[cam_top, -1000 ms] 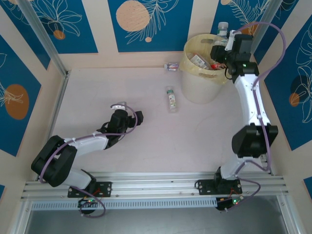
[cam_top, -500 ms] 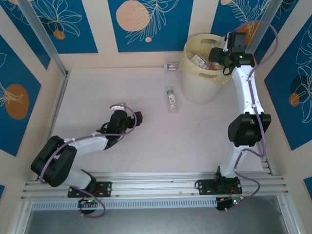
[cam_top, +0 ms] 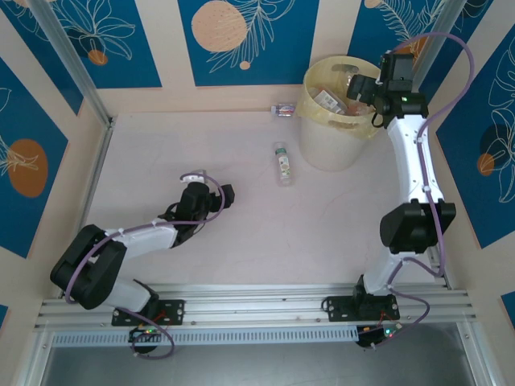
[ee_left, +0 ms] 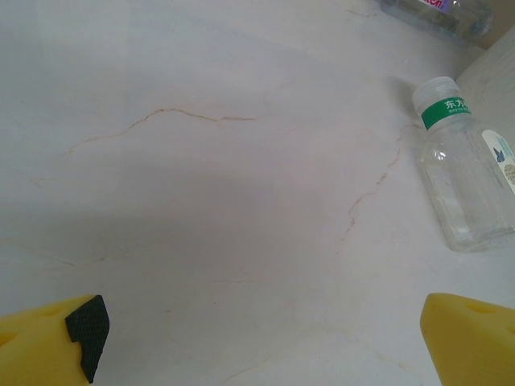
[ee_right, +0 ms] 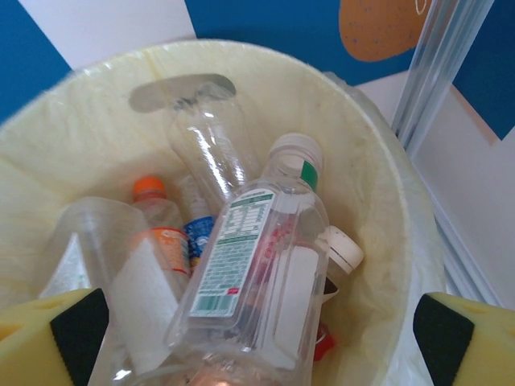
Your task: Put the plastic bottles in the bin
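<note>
Tabletop (cam_top: 241, 249) takes up most of what we see, walled at the left, far and right, with wide bare room in the middle and on the left. The bin (cam_top: 330, 145) stands in the far right corner, close to both walls.

The right gripper (cam_top: 364, 85) hangs over the bin's right rim, its fingers spread wide and holding nothing. Below it, we see bottles heaped inside the bin (ee_right: 80, 145); a large white-capped bottle (ee_right: 257, 265) lies on top, beside an orange-capped one (ee_right: 153, 217).

The left gripper (cam_top: 214, 190) rests low near the table's middle, also wide open and holding nothing.

Two bottles are on the table: a green-necked bottle (cam_top: 281, 163) lying just left of the bin, and a small one (cam_top: 283, 110) against the far wall.

A second ago the right fingers gripped a bottle above the bin's far rim; they have since parted and it is gone from there. The left arm has not moved.
</note>
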You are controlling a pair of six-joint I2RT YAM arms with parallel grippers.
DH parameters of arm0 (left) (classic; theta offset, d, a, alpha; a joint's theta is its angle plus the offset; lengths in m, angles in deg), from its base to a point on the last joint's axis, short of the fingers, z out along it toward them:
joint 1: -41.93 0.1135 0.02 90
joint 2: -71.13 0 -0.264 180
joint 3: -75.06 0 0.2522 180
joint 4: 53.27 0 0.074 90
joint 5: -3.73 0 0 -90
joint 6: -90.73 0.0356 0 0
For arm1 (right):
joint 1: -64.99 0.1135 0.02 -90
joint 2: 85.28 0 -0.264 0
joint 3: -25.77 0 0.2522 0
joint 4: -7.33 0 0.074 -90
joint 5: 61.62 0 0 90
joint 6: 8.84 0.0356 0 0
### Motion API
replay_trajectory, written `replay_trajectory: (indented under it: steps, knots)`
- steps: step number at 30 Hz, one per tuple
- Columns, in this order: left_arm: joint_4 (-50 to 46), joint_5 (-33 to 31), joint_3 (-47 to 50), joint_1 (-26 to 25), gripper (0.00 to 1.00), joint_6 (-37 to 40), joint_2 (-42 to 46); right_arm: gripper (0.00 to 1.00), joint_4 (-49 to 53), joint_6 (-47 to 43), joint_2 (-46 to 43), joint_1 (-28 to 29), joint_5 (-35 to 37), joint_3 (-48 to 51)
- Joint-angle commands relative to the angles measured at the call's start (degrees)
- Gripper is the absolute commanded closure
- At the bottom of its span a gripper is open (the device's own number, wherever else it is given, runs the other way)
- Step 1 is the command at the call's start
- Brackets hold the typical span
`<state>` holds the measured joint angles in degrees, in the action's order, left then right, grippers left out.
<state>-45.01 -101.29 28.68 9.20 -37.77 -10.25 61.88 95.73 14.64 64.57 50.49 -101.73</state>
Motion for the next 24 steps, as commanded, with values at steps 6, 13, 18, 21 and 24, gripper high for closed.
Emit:
replay_trajectory:
  steps: [6,13,18,21,24]
  knots:
    - [1.1,0.6,0.3,1.0,0.0,-1.0,0.6,0.01,-10.7,-0.9,-10.5,2.9,-5.6,10.3]
    - [1.1,0.9,0.1,1.2,0.0,-1.7,0.1,0.01,-20.4,0.2,-21.5,7.6,-13.2,23.9]
    - [0.9,0.7,0.0,1.5,0.0,-2.4,0.0,0.01,-31.5,6.0,-28.6,8.7,-30.9,35.8]
    - [0.2,-0.5,-0.1,1.6,0.0,-3.0,0.1,0.01,-36.6,7.7,-30.2,11.0,-35.6,41.2]
    - [-1.0,-2.0,0.0,1.7,0.0,-3.8,0.7,0.01,-36.2,4.8,-29.7,15.7,-33.6,43.3]
